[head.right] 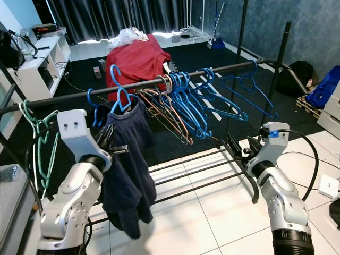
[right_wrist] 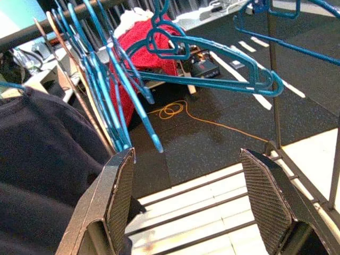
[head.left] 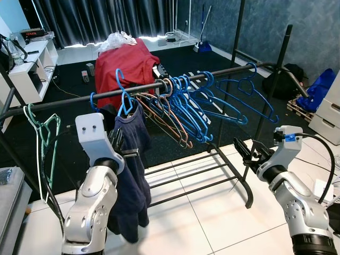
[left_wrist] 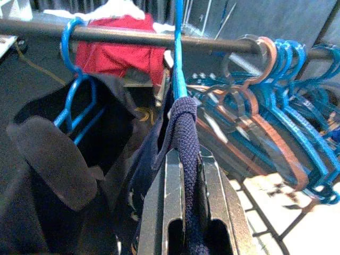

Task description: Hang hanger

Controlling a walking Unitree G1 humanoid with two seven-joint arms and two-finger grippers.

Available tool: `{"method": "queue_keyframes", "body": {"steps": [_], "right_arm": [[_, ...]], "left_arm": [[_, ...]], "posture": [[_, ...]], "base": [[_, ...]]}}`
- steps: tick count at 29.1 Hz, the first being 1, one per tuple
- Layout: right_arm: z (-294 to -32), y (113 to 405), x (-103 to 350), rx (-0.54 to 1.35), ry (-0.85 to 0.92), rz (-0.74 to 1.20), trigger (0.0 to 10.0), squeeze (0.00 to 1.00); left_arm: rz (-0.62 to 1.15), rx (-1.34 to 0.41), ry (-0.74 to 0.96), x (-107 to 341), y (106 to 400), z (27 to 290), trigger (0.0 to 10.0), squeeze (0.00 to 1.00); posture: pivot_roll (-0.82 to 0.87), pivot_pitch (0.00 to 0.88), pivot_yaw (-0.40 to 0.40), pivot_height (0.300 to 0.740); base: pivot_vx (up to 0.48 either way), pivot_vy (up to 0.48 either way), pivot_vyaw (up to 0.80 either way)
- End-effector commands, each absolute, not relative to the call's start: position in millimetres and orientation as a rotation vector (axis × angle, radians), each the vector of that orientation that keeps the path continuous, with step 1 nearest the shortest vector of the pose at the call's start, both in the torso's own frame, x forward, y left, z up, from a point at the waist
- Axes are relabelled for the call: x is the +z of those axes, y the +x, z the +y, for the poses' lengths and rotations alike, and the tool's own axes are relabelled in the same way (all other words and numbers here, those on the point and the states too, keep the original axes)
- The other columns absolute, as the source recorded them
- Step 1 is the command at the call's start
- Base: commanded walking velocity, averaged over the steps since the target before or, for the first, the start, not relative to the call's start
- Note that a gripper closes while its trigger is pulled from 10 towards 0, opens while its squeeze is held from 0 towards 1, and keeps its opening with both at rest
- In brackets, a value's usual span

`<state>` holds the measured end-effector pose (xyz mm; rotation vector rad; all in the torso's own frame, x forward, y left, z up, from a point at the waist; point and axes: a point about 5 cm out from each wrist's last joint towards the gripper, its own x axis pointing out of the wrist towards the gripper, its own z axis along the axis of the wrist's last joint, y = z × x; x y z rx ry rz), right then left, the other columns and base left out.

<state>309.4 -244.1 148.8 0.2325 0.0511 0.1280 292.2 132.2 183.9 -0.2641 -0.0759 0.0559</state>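
A blue hanger (head.left: 123, 98) carrying a navy garment (head.left: 133, 175) is held up by my left gripper, its hook above the black rail (head.left: 69, 101) of a clothes rack. My left gripper (head.left: 123, 144) is raised against the garment's shoulder, just under the rail. In the left wrist view its fingers (left_wrist: 48, 159) are closed on the navy garment below the blue hook (left_wrist: 178, 53). My right gripper (head.left: 247, 147) is open and holds nothing, low at the rack's right end, below the empty blue hangers (right_wrist: 212, 64).
Several empty blue hangers (head.left: 196, 106) and a few copper ones (head.left: 170, 125) crowd the rail's middle. A green hanger (head.left: 45, 133) hangs at the left end. Behind the rack stands something under a red cloth (head.left: 125, 64). The rack's lower bars (head.left: 196, 175) cross the tiled floor.
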Motion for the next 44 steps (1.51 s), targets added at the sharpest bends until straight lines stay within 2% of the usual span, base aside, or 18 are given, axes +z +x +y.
{"method": "queue_keyframes", "body": {"steps": [1, 6, 10, 17, 22, 28, 32, 33, 34, 39, 41, 42, 44], "right_arm": [[-242, 310, 146, 0.126, 0.240, 0.060, 10.0, 0.00], [-242, 309, 146, 0.119, 0.238, 0.062, 10.0, 0.00], [-242, 309, 146, 0.119, 0.237, 0.063, 10.0, 0.00], [-242, 309, 146, 0.117, 0.237, 0.063, 10.0, 0.00], [-241, 309, 146, 0.114, 0.239, 0.063, 10.0, 0.00], [-240, 309, 146, 0.116, 0.242, 0.063, 10.0, 0.00], [-240, 309, 145, 0.119, 0.246, 0.065, 10.0, 0.00], [-240, 309, 145, 0.119, 0.246, 0.065, 10.0, 0.00], [-240, 309, 145, 0.119, 0.247, 0.065, 10.0, 0.00], [-239, 309, 145, 0.120, 0.248, 0.065, 10.0, 0.00], [-239, 309, 145, 0.120, 0.248, 0.066, 10.0, 0.00], [-239, 310, 145, 0.120, 0.248, 0.066, 10.0, 0.00], [-239, 310, 145, 0.120, 0.248, 0.066, 10.0, 0.00]], "left_arm": [[-0.061, 0.067, -0.258, 179, 297, 127, 10.0, 0.00], [0.010, 0.091, -0.273, 160, 314, 109, 10.0, 0.00], [0.004, 0.098, -0.284, 160, 316, 106, 10.0, 0.00], [-0.083, 0.092, -0.359, 176, 325, 100, 10.0, 0.00], [-0.170, 0.006, -0.415, 192, 324, 93, 10.0, 0.00], [-0.235, -0.132, -0.292, 191, 311, 90, 10.0, 0.00], [-0.296, -0.377, -0.097, 187, 294, 82, 10.0, 0.00], [-0.296, -0.377, -0.097, 187, 294, 82, 10.0, 0.00], [-0.312, -0.439, -0.007, 185, 289, 81, 10.0, 0.00], [-0.319, -0.442, 0.053, 182, 289, 86, 10.0, 0.00], [-0.319, -0.414, 0.086, 181, 291, 94, 10.0, 0.00], [-0.310, -0.338, 0.068, 182, 297, 103, 10.0, 0.00], [-0.310, -0.338, 0.068, 182, 297, 103, 10.0, 0.00]], "posture": [[-0.11, 0.000, 0.049, 0.735], [-0.12, 0.000, 0.050, 0.735], [-0.12, 0.000, 0.050, 0.735], [-0.13, 0.000, 0.055, 0.735], [-0.13, 0.000, 0.058, 0.735], [-0.13, 0.000, 0.056, 0.735], [-0.12, 0.000, 0.057, 0.735], [-0.12, 0.000, 0.057, 0.735], [-0.12, 0.000, 0.057, 0.735], [-0.12, 0.000, 0.057, 0.735], [-0.12, 0.000, 0.057, 0.735], [-0.12, 0.000, 0.058, 0.735], [-0.12, 0.000, 0.058, 0.735]], "base": [[0.000, 0.000, 0.00], [0.000, 0.000, 0.00], [0.000, 0.000, 0.00], [0.000, 0.000, 0.00], [0.000, 0.000, 0.00], [0.000, 0.000, 0.00], [0.000, 0.000, 0.00], [0.000, 0.000, 0.00], [0.000, 0.000, 0.00], [0.000, 0.000, 0.00], [0.000, 0.000, 0.00], [0.000, 0.000, 0.00], [0.000, 0.000, 0.00]]}}
